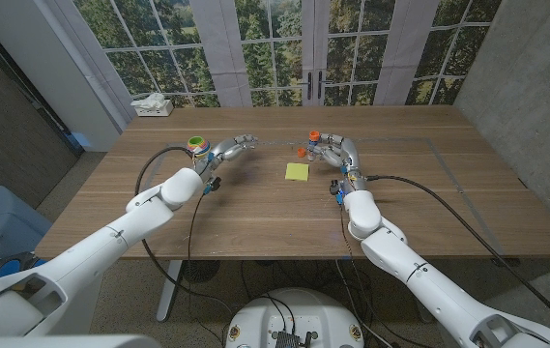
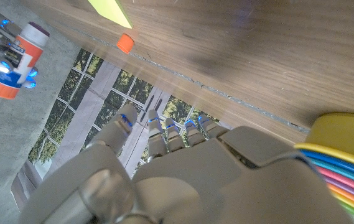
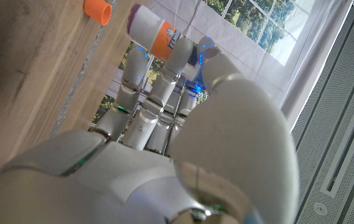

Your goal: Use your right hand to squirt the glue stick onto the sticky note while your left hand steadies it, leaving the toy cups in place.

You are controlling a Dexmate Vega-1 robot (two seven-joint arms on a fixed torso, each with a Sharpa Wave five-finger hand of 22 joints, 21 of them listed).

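With the right hand [image 1: 332, 150] gripping the uncapped glue stick [image 3: 153, 34] above center frame, its fingers should tip it onto the sticky note [image 1: 298, 171] at center, while the open left hand [image 1: 232, 148] beside the toy cups [image 1: 197, 145] slides over to pin it.

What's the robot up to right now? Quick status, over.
Right hand holds glue stick, uncapped; orange cap on table. Left hand open beside toy cups, not on sticky note. Nothing blocking.

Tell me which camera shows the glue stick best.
Right wrist view: the glue stick is close up in the right hand. Left wrist view shows it smaller at the edge; head view, a tiny speck.
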